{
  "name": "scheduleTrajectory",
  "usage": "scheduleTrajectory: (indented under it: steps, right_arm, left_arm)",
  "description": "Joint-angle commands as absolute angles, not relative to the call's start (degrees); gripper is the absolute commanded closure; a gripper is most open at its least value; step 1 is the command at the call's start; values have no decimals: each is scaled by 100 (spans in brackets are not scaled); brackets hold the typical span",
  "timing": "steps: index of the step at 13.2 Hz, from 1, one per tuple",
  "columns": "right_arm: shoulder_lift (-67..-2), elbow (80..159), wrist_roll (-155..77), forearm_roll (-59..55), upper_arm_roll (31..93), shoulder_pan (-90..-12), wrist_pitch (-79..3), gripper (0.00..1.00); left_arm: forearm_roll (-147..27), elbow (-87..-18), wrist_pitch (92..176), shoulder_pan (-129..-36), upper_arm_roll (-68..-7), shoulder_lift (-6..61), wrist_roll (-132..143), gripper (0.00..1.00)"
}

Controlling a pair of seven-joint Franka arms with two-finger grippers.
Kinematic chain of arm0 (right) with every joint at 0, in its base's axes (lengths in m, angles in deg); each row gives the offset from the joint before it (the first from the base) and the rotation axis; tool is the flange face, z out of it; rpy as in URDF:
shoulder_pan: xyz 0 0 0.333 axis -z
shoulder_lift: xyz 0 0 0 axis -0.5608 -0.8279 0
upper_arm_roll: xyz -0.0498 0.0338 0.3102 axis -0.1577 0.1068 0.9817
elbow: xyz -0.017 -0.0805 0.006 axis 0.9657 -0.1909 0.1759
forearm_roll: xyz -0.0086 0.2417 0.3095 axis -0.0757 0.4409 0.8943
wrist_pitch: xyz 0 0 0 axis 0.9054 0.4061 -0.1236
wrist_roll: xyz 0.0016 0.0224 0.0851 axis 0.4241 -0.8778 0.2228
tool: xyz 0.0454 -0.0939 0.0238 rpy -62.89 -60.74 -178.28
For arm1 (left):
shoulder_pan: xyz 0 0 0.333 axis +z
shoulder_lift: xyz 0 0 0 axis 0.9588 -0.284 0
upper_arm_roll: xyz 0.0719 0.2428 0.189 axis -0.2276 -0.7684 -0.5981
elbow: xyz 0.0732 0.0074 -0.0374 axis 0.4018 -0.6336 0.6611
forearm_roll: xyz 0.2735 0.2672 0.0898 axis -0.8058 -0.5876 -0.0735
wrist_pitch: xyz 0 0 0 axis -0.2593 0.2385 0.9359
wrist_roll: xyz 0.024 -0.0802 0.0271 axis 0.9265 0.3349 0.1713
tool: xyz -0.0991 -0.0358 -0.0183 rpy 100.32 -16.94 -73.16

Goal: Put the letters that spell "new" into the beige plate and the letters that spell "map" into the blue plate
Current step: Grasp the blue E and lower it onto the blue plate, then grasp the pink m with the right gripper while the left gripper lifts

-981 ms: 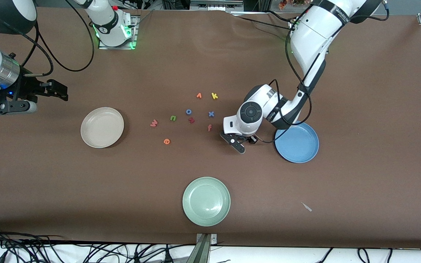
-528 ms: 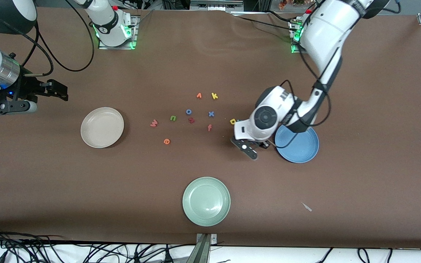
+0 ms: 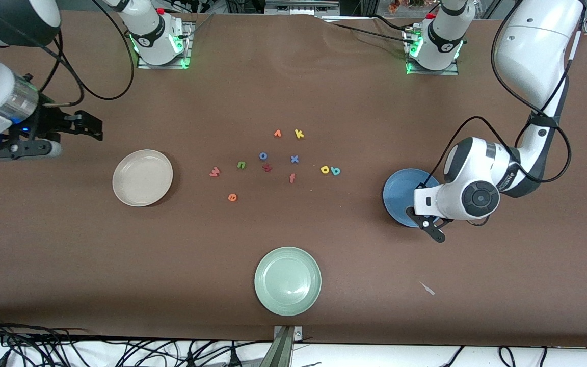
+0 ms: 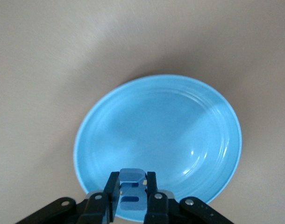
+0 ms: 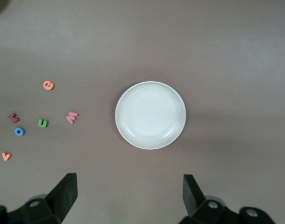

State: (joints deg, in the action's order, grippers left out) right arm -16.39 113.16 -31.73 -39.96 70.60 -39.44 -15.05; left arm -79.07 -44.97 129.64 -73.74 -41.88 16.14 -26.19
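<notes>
Front view: my left pincer [image 3: 428, 228] hangs over the blue plate [image 3: 400, 196]; the yellow "a" [image 3: 325, 169] and teal "p" [image 3: 335, 171] lie touching on the counter [image 3: 293, 76].

Left wrist view: it is clenched on the periwinkle "m" [image 4: 131, 189].

Right wrist view: my right pincer [image 5: 129, 192], released, waits over the counter beside the beige plate [image 5: 150, 115]; "n" [image 5: 42, 123], "e" [image 5: 48, 85], "w" [image 5: 71, 116] lie nearby.

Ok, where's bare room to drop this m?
The blue plate under the left gripper, shut on the m, is bare. Bare cloth lies between it and the a and p. Crowded around the x.
</notes>
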Motion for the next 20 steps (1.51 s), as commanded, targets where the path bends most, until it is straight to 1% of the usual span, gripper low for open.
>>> scheduleTrajectory:
  steps: [1,2,3,5,8,10,12,14,18,19,20]
  right_arm:
    - [-1888,11282,-3080,-3980,7123,-4342,-1499,0]
    - [-1985,11282,-3072,-3936,7131,-4421,-1534,0]
    - [-2151,11273,-3063,-3910,7131,-4500,-1526,0]
    - [-2328,11290,-2984,-3901,7131,-4737,-1682,0]
    - [-2600,11431,-2187,-3875,7131,-5027,-2122,0]
    - [-2601,11877,-1571,-3875,7131,-5212,-2674,0]
    - [-2549,12404,-1402,-3875,7131,-5222,-3271,0]
    - [-2539,12827,-1052,-3883,7236,-5231,-3720,0]
    - [-2627,13933,-225,-3892,7316,-5274,-5502,0]
    - [-2749,14136,-41,-3892,7316,-5283,-5933,0]
    - [-2933,14208,135,-3892,7325,-5318,-6199,0]
  left_arm:
    - [-8073,-4539,12991,-7482,-4108,1530,-2570,89]
    - [-8073,-4531,12991,-7473,-4117,1530,-2561,67]
    - [-8081,-4522,12991,-7482,-4117,1530,-2587,1]
    - [-8081,-4487,12974,-7482,-4100,1600,-2588,0]
    - [-7985,-4434,12938,-7491,-3969,1784,-2422,0]
    - [-7976,-4434,12938,-7490,-3741,1855,-1599,0]
    - [-7985,-4443,12869,-7490,-3424,1855,-518,0]
    - [-7985,-4452,12850,-7517,-3362,1829,12,0]
    - [-7976,-4452,12894,-7771,-3344,1785,1022,0]
    - [-7985,-4452,12894,-7833,-3344,1776,1260,0]
    - [-7985,-4452,12894,-7851,-3344,1767,1419,0]
